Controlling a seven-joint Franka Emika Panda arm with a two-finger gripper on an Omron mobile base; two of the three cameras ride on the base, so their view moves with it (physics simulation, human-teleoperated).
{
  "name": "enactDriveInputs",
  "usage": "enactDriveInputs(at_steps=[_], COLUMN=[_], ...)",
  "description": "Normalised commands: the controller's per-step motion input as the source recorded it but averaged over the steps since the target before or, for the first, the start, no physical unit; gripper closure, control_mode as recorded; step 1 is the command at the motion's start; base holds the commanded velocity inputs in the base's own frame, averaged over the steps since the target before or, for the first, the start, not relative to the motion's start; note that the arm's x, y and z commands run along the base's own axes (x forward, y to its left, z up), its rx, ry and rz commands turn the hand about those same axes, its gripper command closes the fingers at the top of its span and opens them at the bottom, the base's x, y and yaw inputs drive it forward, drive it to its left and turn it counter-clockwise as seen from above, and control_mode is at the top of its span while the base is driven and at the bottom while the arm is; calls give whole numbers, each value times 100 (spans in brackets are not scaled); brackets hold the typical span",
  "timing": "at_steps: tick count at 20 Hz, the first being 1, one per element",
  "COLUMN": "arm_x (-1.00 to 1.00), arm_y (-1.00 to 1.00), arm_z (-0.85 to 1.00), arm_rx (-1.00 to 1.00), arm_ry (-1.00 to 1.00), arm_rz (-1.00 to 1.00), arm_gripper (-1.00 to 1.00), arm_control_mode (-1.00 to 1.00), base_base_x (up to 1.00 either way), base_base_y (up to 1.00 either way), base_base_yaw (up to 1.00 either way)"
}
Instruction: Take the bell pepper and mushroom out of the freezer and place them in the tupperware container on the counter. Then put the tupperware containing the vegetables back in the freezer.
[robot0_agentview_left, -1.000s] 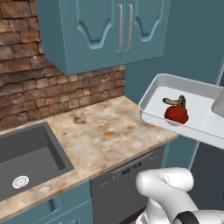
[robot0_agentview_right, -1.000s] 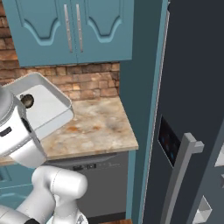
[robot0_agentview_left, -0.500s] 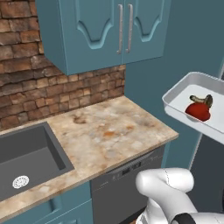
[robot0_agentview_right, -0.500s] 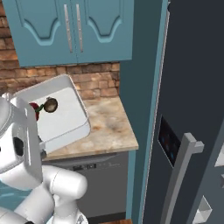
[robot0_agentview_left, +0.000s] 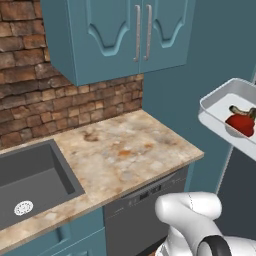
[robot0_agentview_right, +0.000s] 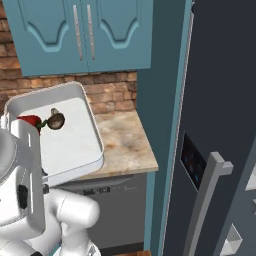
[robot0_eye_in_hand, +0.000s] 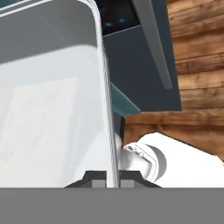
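The pale tupperware container (robot0_agentview_right: 75, 145) hangs in the air, off the right end of the counter (robot0_agentview_left: 125, 150). Inside it lie the red bell pepper (robot0_agentview_left: 241, 125) and, beside it, the small brown mushroom (robot0_agentview_right: 55, 120). In the hand view my gripper (robot0_eye_in_hand: 113, 180) is shut on the container's side wall (robot0_eye_in_hand: 105, 87), with one fingertip on each side of it. The dark freezer (robot0_agentview_right: 220, 75) with its long grey bar handle (robot0_agentview_right: 207, 200) stands to the right of the container, and its door (robot0_eye_in_hand: 144, 52) shows beyond the container's rim.
A dark grey sink (robot0_agentview_left: 30, 175) is set into the counter at the left, with a dishwasher (robot0_agentview_left: 145, 210) below the counter. Teal wall cabinets (robot0_agentview_left: 125, 35) hang above, and a teal side panel (robot0_agentview_right: 160, 100) separates counter and freezer. White door bins (robot0_agentview_right: 235, 240) show at the lower right.
The container, with the pepper and mushroom in it, has been carried rightward off the counter's end toward the freezer. The grip on its wall has stayed shut.
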Motion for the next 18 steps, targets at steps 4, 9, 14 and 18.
enactDriveInputs(at_steps=[4, 9, 14, 18], arm_x=[10, 0, -8, 0], arm_y=[0, 4, 7, 0], arm_z=[0, 0, 0, 0], arm_rx=[4, 0, -5, 0], arm_ry=[-4, -5, -4, 0], arm_rz=[16, 12, -1, 0], arm_gripper=[100, 100, 100, 100], arm_control_mode=[-100, -100, -100, 100], base_base_x=[0, 0, 0, -76], base_base_y=[0, 0, 0, 3], base_base_yaw=[0, 0, 0, -11])
